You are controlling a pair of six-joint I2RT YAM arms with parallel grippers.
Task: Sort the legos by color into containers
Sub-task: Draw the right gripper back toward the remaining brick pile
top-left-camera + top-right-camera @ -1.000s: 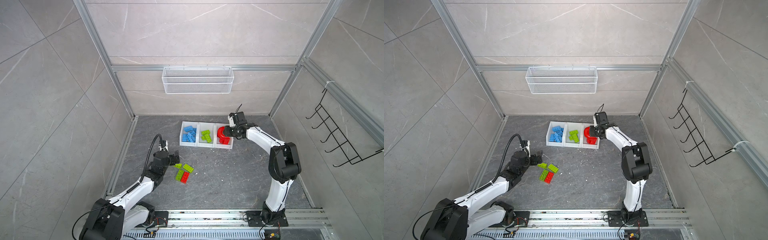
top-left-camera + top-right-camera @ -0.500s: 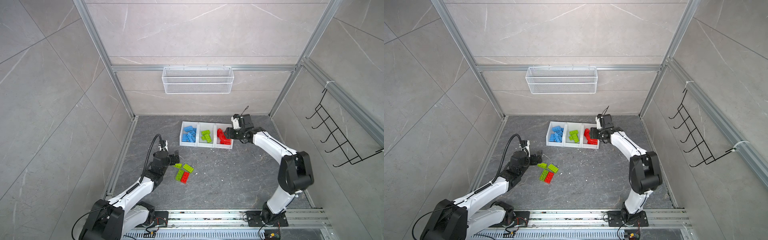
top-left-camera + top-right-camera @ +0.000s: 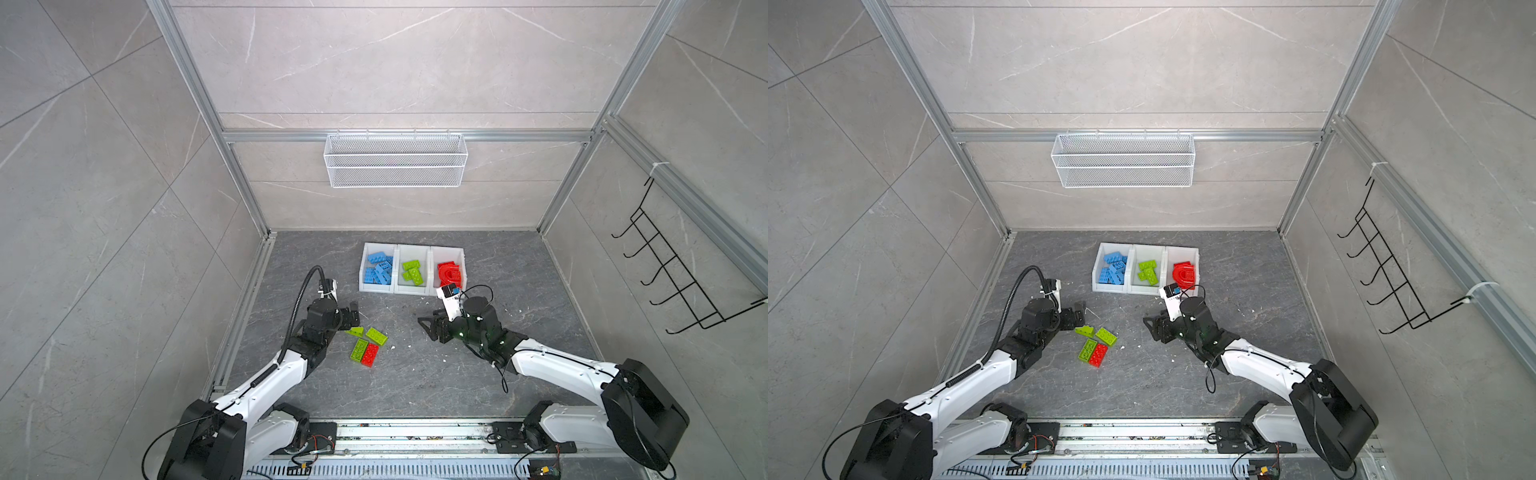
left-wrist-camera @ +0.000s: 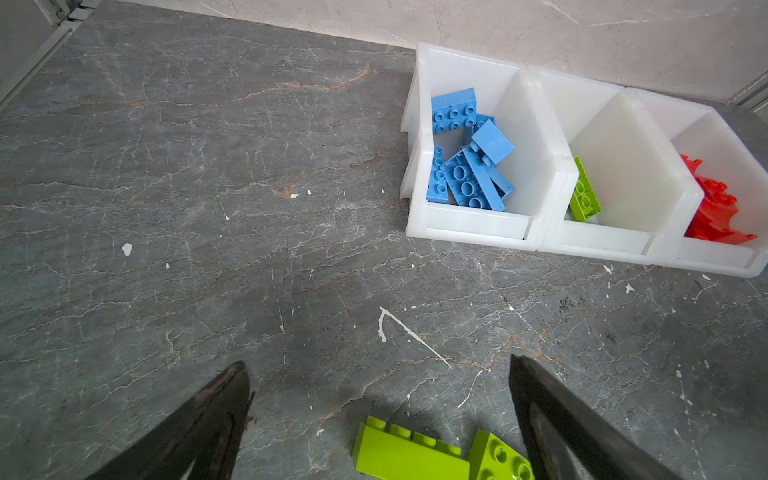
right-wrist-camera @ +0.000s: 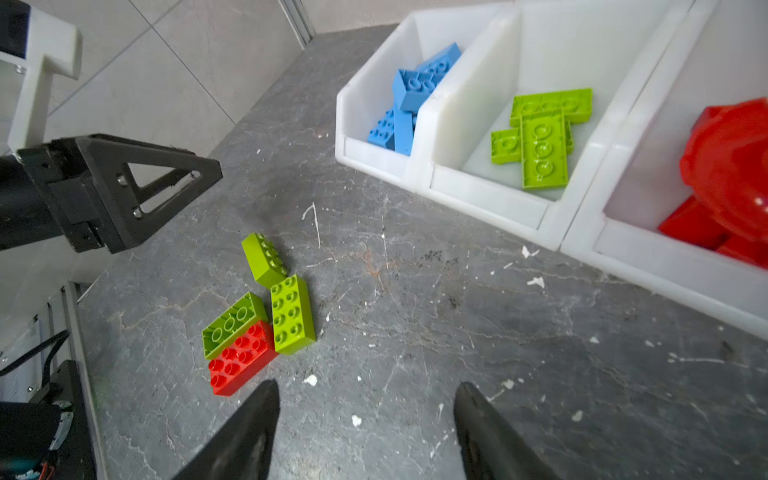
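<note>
Three lime green legos (image 3: 376,336) and one red lego (image 3: 370,355) lie loose on the dark floor, also seen in the right wrist view as green legos (image 5: 292,313) and a red lego (image 5: 239,359). The three joined white containers (image 3: 376,288) hold blue legos (image 3: 379,268), green legos (image 3: 412,271) and red legos (image 3: 449,272), one colour each. My left gripper (image 3: 353,318) (image 4: 376,365) hovers open just beside the tipped green lego (image 4: 405,451), holding nothing. My right gripper (image 3: 430,326) (image 5: 365,386) is open and empty, right of the loose legos.
A white wire mesh basket (image 3: 395,160) hangs on the back wall, and a black hook rack (image 3: 673,274) on the right wall. Aluminium frame posts stand at the floor's corners. White flecks speckle the floor.
My right arm has pulled back from the red container to the middle of the floor, leaving a red arch piece inside, and its jaws have widened. The left arm has not moved.
</note>
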